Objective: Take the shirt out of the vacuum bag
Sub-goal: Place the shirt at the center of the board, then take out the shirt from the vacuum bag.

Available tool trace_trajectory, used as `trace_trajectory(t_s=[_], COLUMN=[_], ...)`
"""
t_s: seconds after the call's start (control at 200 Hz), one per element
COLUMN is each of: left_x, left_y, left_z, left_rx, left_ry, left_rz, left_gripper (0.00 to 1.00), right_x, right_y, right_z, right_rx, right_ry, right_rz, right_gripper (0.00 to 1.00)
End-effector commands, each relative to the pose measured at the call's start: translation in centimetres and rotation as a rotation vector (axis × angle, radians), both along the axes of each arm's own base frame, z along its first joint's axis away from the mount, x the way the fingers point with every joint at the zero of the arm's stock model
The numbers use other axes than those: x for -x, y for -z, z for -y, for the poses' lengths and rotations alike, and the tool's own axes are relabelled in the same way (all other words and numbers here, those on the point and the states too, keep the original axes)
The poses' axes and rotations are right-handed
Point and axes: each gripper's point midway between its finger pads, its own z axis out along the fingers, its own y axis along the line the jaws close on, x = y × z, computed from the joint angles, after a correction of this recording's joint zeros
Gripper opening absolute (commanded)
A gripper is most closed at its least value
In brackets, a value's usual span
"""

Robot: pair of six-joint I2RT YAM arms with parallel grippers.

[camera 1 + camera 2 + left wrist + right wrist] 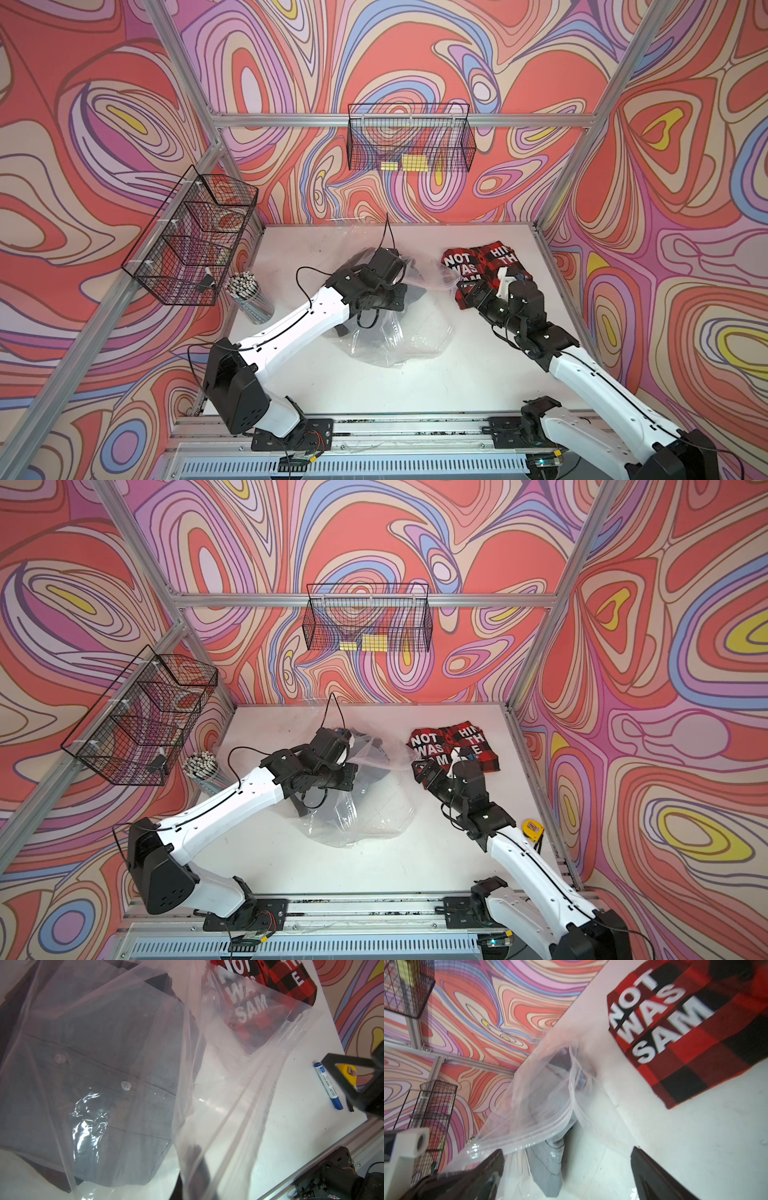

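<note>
Pinching bag film, the left jaws sit together: in the left wrist view the vacuum bag [399, 340] gathers straight into them, and no cloth shows in the pinch. Right jaws stand wide apart with nothing between them. One finger [488, 1167] is just beside the zip-seal edge [529, 1130], touching or not, cannot tell. They hover at the near edge of the red plaid shirt [461, 266], which lies flat on the counter [374, 390] outside the bag, on the right side. Gray shirt [93, 1068], buttoned, is inside the bag under the left arm, seen through the film. A bag flap covers a corner of the red one as the left wrist view shows it; lying on it or lifted above, cannot tell.

Risks, judged:
- Left holds film only, so a lift likely hauls bag and gray shirt up together, or the slick film slips out.
- Gray cloth may bunch at the mouth and jam.
- Right jaws closing where they are could catch the zip edge instead of cloth.
- A bag tugged leftward could drag the red shirt along with the flap.
- Blue marker [328, 1086] and yellow tape measure [532, 828] lie near the right arm, so a wide swing could knock them off the counter edge.
</note>
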Motion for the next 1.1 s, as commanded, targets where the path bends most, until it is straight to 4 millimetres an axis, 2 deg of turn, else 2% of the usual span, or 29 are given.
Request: trace_trajectory(t_s=[0.0, 0.14, 0.31, 0.436, 0.556, 0.806, 0.931, 0.942, 0.972, 1.092], left_x=[0.0, 0.5, 0.9, 1.2, 1.6, 2.1, 2.3, 2.2, 2.3, 2.4], left_y=[-2.1, -2.9, -4.2, -4.4, -4.2, -3.7, -3.5, -3.6, -3.5, -3.1], left_z=[-0.7, -1.3, -2.2, -2.6, -2.4, -2.4, -2.4, -2.4, -2.4, -2.4], left_rx=[0.070, 0.108, 0.136, 0.140, 0.156, 0.172, 0.175, 0.176, 0.175, 0.173], left_ry=[-0.033, -0.050, -0.065, -0.068, -0.056, -0.046, -0.042, -0.043, -0.040, -0.039], left_rz=[0.059, 0.096, 0.144, 0.156, 0.142, 0.131, 0.122, 0.123, 0.123, 0.116], left_gripper=[0.00, 0.00, 0.00, 0.00, 0.00, 0.00, 0.00, 0.00, 0.00, 0.00], right_x=[0.9, 1.0, 0.4, -0.2, -1.5, -3.7, -4.3, -4.3, -4.3, -4.1], right_y=[0.7, 3.2, 4.3, 5.9, 7.7, 9.3, 8.0, 8.7, 8.7, 6.7], right_z=[-2.6, -6.5, -10.9, -13.9, -15.0, -16.7, -17.8, -17.9, -18.0, -18.6], right_rx=[-0.012, 0.003, 0.024, 0.029, 0.054, 0.011, -0.071, -0.068, -0.086, -0.173], right_ry=[-0.001, -0.067, -0.114, -0.153, -0.148, -0.112, -0.117, -0.119, -0.118, -0.137], right_rz=[0.029, 0.012, 0.044, 0.047, 0.052, 0.079, 0.114, 0.105, 0.110, 0.159], right_gripper=[0.98, 0.98, 0.98, 0.98, 0.98, 0.98, 0.96, 0.96, 0.96, 0.95])
